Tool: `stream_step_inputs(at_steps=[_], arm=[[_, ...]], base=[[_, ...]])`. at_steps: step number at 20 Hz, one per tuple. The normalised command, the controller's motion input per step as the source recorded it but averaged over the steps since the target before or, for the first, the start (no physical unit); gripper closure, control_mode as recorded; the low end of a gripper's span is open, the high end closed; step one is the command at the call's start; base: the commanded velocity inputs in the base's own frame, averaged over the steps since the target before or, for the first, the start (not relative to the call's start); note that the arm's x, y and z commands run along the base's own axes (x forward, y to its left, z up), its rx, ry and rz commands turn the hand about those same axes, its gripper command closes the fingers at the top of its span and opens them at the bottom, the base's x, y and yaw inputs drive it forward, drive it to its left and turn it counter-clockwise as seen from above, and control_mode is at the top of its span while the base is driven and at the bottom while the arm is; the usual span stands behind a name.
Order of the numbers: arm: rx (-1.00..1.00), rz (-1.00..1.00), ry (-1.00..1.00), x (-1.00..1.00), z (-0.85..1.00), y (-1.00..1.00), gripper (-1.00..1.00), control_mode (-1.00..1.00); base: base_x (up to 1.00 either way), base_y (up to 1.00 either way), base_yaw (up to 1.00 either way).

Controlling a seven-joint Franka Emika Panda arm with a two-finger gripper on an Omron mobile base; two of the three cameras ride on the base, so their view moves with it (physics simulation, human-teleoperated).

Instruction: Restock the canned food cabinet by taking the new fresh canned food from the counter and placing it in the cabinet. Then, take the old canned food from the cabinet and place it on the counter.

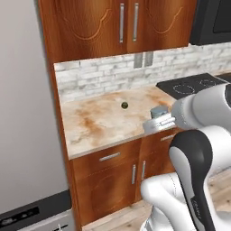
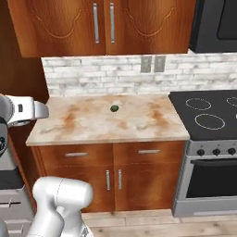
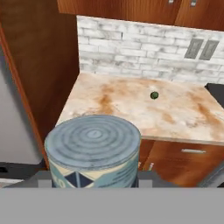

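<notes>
While clamped, the can [image 3: 92, 153] sits in the end effector [image 1: 159, 121].

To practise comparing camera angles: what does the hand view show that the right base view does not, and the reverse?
Hand view alone: a can with a ringed grey top and blue-and-white label, close up in the gripper. Right base view alone: the oven with its knobs, and the stovetop rings. Both share the marbled counter, the small dark green ball, the brick backsplash and the wall outlets.

Blue-and-white can [image 3: 92, 153] with grey ringed top, beige counter [image 2: 92, 125] (rust-brown blotches), dark green ball [image 2: 114, 109]
</notes>
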Motion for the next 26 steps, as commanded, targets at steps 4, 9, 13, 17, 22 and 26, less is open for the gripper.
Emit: stream_step_inputs(at_steps=[4, 9, 13, 17, 22, 26], arm=[[0.00, 0.00, 0.00, 0.00, 0.00, 0.00, 1.00, 1.00], [0.00, 0.00, 0.00, 0.00, 0.00, 0.00, 1.00, 1.00], [0.00, 0.00, 0.00, 0.00, 0.00, 0.00, 1.00, 1.00], [0.00, 0.00, 0.00, 0.51, -0.05, -0.04, 1.00, -1.00], [0.00, 0.02, 0.05, 0.89, -0.55, -0.61, 1.00, -1.00], [0.00, 0.11, 0.13, 0.97, -0.78, -0.71, 1.00, -1.00]], base=[[0.87, -0.94, 0.25], [0.52, -0.52, 0.23], [0.22, -0.04, 0.06], [0.00, 0.00, 0.00], [0.00, 0.00, 0.00], [0.00, 0.00, 0.00]])
